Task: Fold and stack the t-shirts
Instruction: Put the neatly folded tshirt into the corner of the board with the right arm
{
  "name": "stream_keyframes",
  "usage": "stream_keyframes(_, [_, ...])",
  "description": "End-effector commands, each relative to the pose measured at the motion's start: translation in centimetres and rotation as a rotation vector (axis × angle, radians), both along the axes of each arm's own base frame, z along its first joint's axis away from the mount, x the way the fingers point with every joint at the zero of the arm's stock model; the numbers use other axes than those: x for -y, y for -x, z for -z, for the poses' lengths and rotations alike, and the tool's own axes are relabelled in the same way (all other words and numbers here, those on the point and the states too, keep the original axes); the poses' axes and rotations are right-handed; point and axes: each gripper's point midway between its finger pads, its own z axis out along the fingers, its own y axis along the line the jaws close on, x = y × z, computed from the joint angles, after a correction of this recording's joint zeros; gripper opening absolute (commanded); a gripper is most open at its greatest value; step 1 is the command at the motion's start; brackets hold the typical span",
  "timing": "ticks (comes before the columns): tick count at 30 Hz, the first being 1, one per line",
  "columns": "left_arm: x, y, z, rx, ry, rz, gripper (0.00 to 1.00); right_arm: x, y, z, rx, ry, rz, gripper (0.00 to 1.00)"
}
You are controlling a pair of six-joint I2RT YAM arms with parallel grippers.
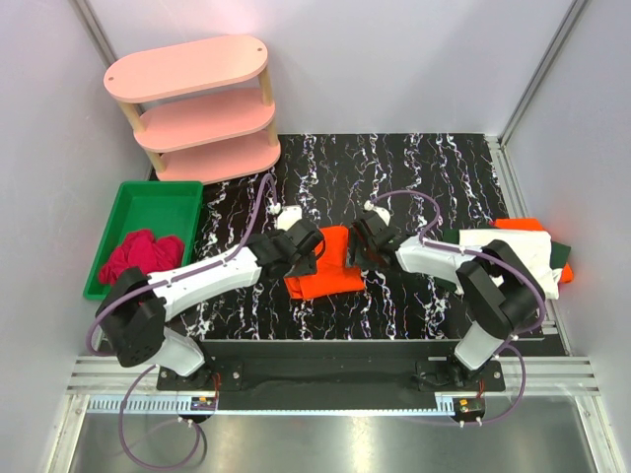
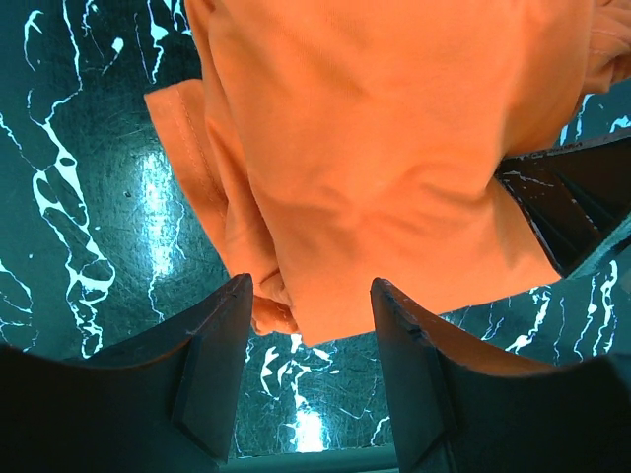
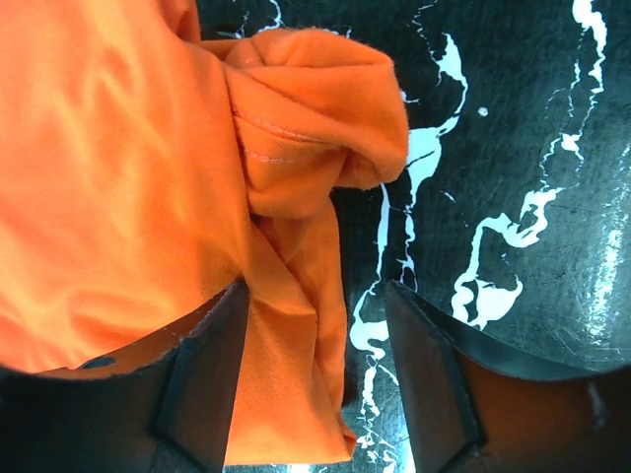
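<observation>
1. In the top view, you have a bright orange soft cloth t-shirt (image 1: 325,268) lying partly folded in the middle of the shiny black table with white veins (image 1: 434,168). A pile of folded t-shirts in white, dark green and orange (image 1: 513,251) lies at the right edge, well apart from it. So some shirts look done, and I think this one needs more folds and a trip to the pile. Your left gripper (image 1: 314,252) is at the shirt's left side and your right gripper (image 1: 357,248) is at its right side. A green plastic bin (image 1: 138,202) on the left holds bunched red cloth (image 1: 143,256).

2. In the left wrist view, the two dark fingers (image 2: 212,345) stand apart. The bottom edge of the orange shirt reaches just between them, but they do not pinch it. The cloth looks soft with gentle wrinkles.

3. In the right wrist view, the fingers (image 3: 424,365) also stand apart and squeeze nothing. A bunched fold with a stitched hem sits above them. A strip of cloth lies in the gap, and bare table fills the rest.
</observation>
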Motion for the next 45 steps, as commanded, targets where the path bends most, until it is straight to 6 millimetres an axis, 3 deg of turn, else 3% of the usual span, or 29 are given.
stream_keyframes(1, [-0.3,-0.4,-1.6,0.06,0.02,-0.029,0.56,4.1,5.4,5.2,-0.225,0.195,0.004,0.65])
stream_keyframes(7, [-0.3,-0.4,-1.5,0.062,0.015,-0.033,0.56,6.0,7.3,6.2,-0.327,0.3,0.067,0.63])
stream_keyframes(13, [-0.4,-0.4,-1.9,0.075,0.019,-0.03,0.56,7.3,9.4,7.6,-0.43,0.358,0.123,0.46])
stream_keyframes(17, [-0.3,-0.5,-2.1,0.081,0.02,-0.027,0.56,7.5,10.4,8.3,-0.466,0.355,0.146,0.42])
stream_keyframes(21, [-0.1,-0.7,-2.3,0.082,0.014,-0.013,0.56,7.6,10.7,8.3,-0.474,0.349,0.161,0.29])
stream_keyframes(25, [-0.1,-0.6,-2.3,0.081,0.014,-0.001,0.55,7.4,11.2,8.7,-0.495,0.328,0.167,0.0])
stream_keyframes(29, [-0.3,-0.3,-2.4,0.083,0.018,0.008,0.55,7.4,11.5,8.6,-0.491,0.313,0.179,0.0])
stream_keyframes(34, [-0.9,0.1,-2.6,0.09,0.022,0.011,0.55,7.6,10.2,6.8,-0.401,0.3,0.194,0.0])
stream_keyframes(37, [-1.1,0.5,-2.6,0.086,0.031,0.012,0.55,7.4,8.8,4.6,-0.293,0.302,0.19,0.0])
stream_keyframes(45, [-2.0,1.4,-2.7,0.092,0.054,0.008,0.55,8.0,1.9,-7.5,0.125,0.3,0.203,0.0])
